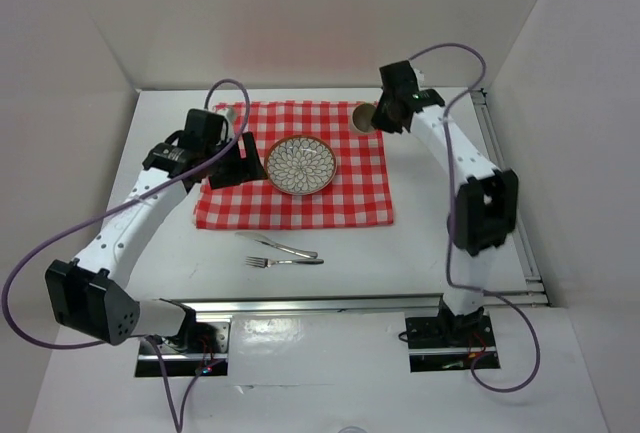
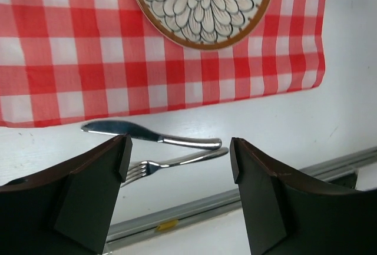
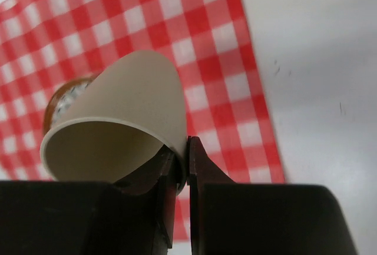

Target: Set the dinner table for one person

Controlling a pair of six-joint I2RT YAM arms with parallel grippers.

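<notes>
A red-and-white checked cloth (image 1: 300, 188) lies on the white table (image 1: 420, 243). A patterned plate (image 1: 301, 165) with a brown rim sits on it and also shows in the left wrist view (image 2: 203, 7). My right gripper (image 1: 380, 118) is shut on the rim of a cream paper cup (image 3: 123, 131), one finger inside and one outside, holding it above the cloth's far right corner (image 3: 177, 43). My left gripper (image 1: 235, 165) is open and empty over the cloth's left edge. A knife (image 1: 275, 244) and a fork (image 1: 285, 262) lie on the table in front of the cloth, as the left wrist view shows for the knife (image 2: 147, 134) and the fork (image 2: 171, 164).
White walls close in the table at the back and both sides. A metal rail (image 1: 340, 303) runs along the near edge, with the arm bases in front of it. A second rail (image 1: 505, 193) runs down the right side.
</notes>
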